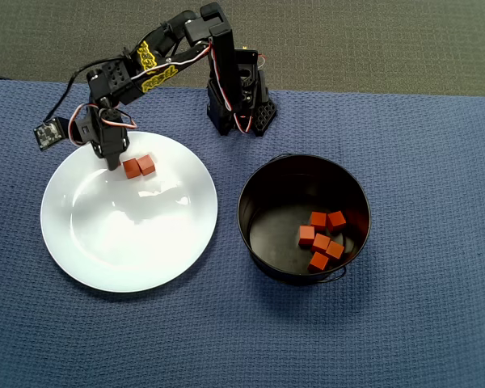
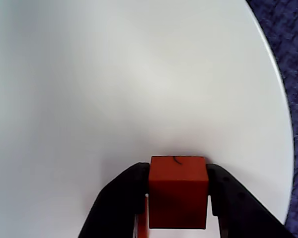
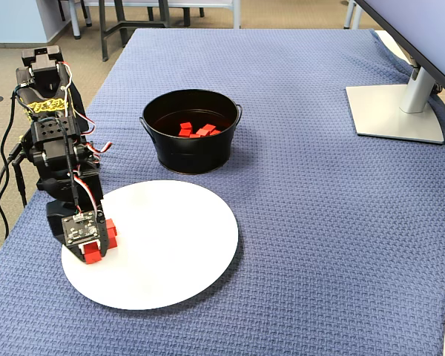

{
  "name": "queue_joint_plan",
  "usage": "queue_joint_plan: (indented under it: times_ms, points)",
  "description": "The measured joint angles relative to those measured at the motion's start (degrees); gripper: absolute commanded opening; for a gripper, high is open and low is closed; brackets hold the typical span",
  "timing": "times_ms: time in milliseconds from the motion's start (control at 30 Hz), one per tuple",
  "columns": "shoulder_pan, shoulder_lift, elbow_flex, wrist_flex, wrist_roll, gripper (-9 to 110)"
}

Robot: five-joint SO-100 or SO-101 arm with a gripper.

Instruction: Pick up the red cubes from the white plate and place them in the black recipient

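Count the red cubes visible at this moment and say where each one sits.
9: six in the black pot, clustered at; two on the white plate side by side at, one between the gripper fingers. More may be hidden.

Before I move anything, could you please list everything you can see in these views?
Red cubes in pot: six, red-orange, on the pot's bottom.
Loose red cubes: two, red-orange, side by side on the plate next to the fingers.
Held red cube: one, red-orange, between the fingers, low over the plate.
White plate: one, glossy white, left of the pot in the overhead view.
Black pot: one, glossy black, thin wire handle.
Blue cloth: one, woven, covers the table.
Monitor stand: one, grey, far right in the fixed view.
Arm: one, black, base beyond the plate.
Fingers: two, black, against the held cube's sides.
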Motion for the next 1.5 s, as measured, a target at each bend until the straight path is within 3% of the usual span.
queue_joint_plan:
  times_ms: [433, 700, 900, 967, 1000, 1033, 1100, 1200, 1500]
  points:
    - [-17.6, 14.6, -5.9, 10.1, 37.4, 0]
    - [-37.8, 23.4, -10.3, 18.3, 62.6, 0]
    - [-55.6, 28.7, -10.3, 21.8, 75.3, 0]
    - [-59.9, 30.1, -10.3, 22.7, 78.1, 18]
    - [-61.6, 30.6, -10.3, 23.3, 78.9, 37]
    - [-63.2, 30.9, -10.3, 24.3, 79.1, 46]
    - [-66.9, 31.8, -10.0, 26.6, 77.1, 48]
    - [-67.6, 34.7, -7.0, 26.4, 69.8, 48]
    - [-41.0, 31.8, -5.0, 19.5, 52.1, 29]
